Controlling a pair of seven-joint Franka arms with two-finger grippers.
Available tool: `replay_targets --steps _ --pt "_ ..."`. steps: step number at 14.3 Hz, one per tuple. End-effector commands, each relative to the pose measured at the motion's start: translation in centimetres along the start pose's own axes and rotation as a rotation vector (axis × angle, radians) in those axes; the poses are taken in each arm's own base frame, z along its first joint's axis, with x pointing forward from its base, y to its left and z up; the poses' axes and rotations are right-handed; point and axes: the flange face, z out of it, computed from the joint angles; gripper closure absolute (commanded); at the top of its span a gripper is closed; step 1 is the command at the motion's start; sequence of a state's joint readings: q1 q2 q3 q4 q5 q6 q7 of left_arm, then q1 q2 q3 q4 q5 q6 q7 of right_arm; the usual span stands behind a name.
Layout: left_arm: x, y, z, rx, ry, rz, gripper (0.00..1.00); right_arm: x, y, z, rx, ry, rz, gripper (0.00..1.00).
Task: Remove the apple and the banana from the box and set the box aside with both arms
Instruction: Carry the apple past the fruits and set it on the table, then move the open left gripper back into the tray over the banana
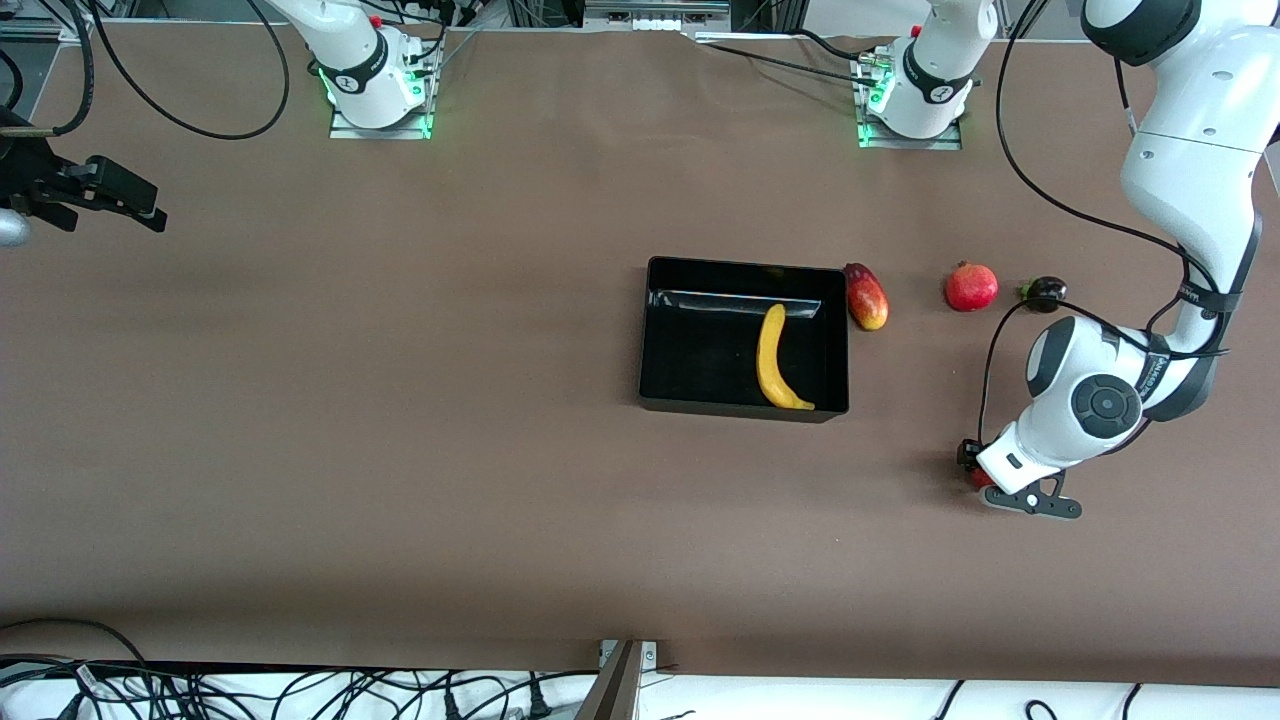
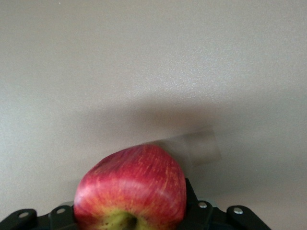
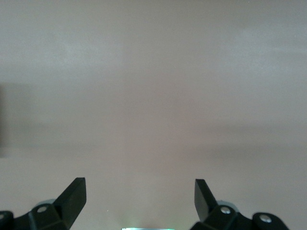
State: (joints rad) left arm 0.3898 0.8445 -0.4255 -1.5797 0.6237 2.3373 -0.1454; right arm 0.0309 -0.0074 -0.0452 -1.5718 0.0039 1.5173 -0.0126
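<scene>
The left gripper [image 1: 985, 480] is down low at the left arm's end of the table [image 1: 400, 400], with its fingers clamped around the apple [image 2: 130, 189], which fills the space between them in the left wrist view. From the front only a sliver of red peeks out under the wrist. The banana [image 1: 776, 360] lies inside the black box [image 1: 700, 340] near the middle of the table, and a mango [image 1: 867, 297] sits just beside the box wall toward the left arm's end. A pomegranate [image 1: 971, 287] and a small dark fruit [image 1: 1045, 291] lie farther that way. The right gripper [image 3: 140, 196] waits over bare table at the right arm's end, fingers spread wide with nothing between them.
</scene>
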Motion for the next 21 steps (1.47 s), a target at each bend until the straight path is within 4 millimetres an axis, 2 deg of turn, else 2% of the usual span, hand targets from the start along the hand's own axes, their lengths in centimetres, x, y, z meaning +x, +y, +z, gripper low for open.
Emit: replay_targets --steps 1,3,5,6,8,9,11,13,14,16,19,21 --pt "-0.5 0.2 1.8 0.015 0.009 0.024 0.0 0.1 0.3 -0.4 -0.009 0.005 -0.009 0.0" --pt "-0.4 0.0 0.2 0.032 0.001 0.004 0.0 0.1 0.2 -0.4 -0.009 0.005 -0.01 0.0" --pt "0.0 -0.1 -3.9 0.062 -0.08 -0.008 0.0 0.1 0.2 -0.4 -0.009 0.005 -0.01 0.0" --pt "0.6 1.0 -6.9 0.028 -0.095 -0.028 0.0 0.1 0.2 -0.4 -0.009 0.005 -0.01 0.0" --pt "0.9 4.6 -12.4 -0.082 -0.122 -0.09 0.0 0.1 0.2 -0.4 -0.009 0.005 -0.01 0.0" --pt "1.0 7.6 -15.5 -0.137 -0.129 -0.126 0.0 0.1 0.2 -0.4 -0.009 0.005 -0.01 0.0" --pt "0.6 13.2 -18.3 -0.18 -0.174 -0.18 0.0 0.1 0.2 -0.4 -0.009 0.005 -0.01 0.0" --pt "0.3 19.2 -19.1 -0.175 -0.194 -0.258 0.0 0.1 0.2 -0.4 -0.009 0.005 -0.01 0.0" --pt "-0.2 22.3 -18.6 -0.162 -0.213 -0.296 0.0 0.1 0.2 -0.4 -0.009 0.005 -0.01 0.0" --pt "-0.9 26.7 -17.2 -0.152 -0.244 -0.34 0.0 0.1 0.2 -0.4 -0.009 0.005 -0.01 0.0" --pt "-3.0 32.2 -14.3 -0.126 -0.271 -0.346 0.0 0.1 0.3 -0.4 -0.009 0.005 -0.009 0.0" --pt "-4.1 34.0 -12.2 -0.126 -0.279 -0.357 0.0 0.1 0.2 -0.4 -0.009 0.005 -0.01 0.0"
